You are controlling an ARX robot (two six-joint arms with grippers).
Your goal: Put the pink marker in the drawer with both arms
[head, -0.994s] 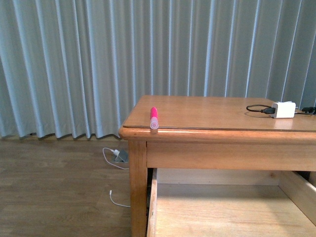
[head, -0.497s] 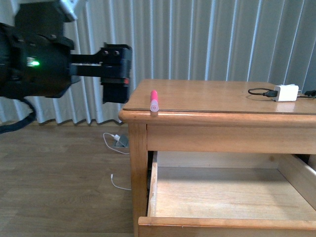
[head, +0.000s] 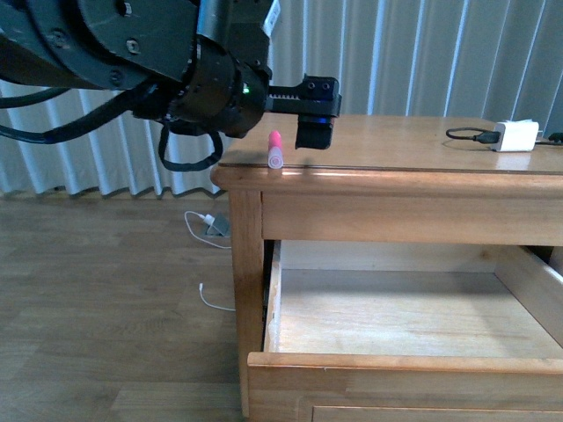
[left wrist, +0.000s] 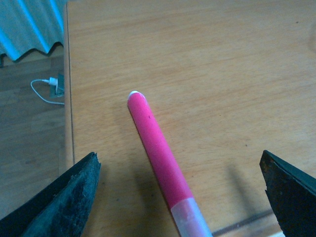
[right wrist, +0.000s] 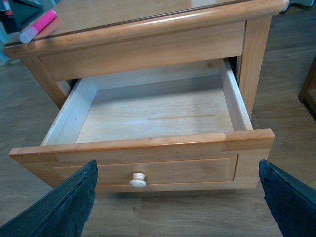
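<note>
Front view: pink marker point(head: 275, 150) lies at the near-left corner of the surface point(head: 413, 145), long axis near–far, pale end nearest.

Left wrist view: left fingers point(left wrist: 64, 197) spread wide, straddling it, empty. Likely light, stiff, smooth, prone to rolling; grip mid-barrel crosswise.

Right wrist view: right fingers point(right wrist: 59, 202) spread, empty, facing open drawer point(right wrist: 148, 143).

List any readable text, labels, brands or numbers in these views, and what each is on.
No text is readable in any view.
Sticker on the left arm: white with a faint mark, too small to read.
Marker: no print visible.
Charger: no print visible.
Drawer: plain wood, no label.
</note>
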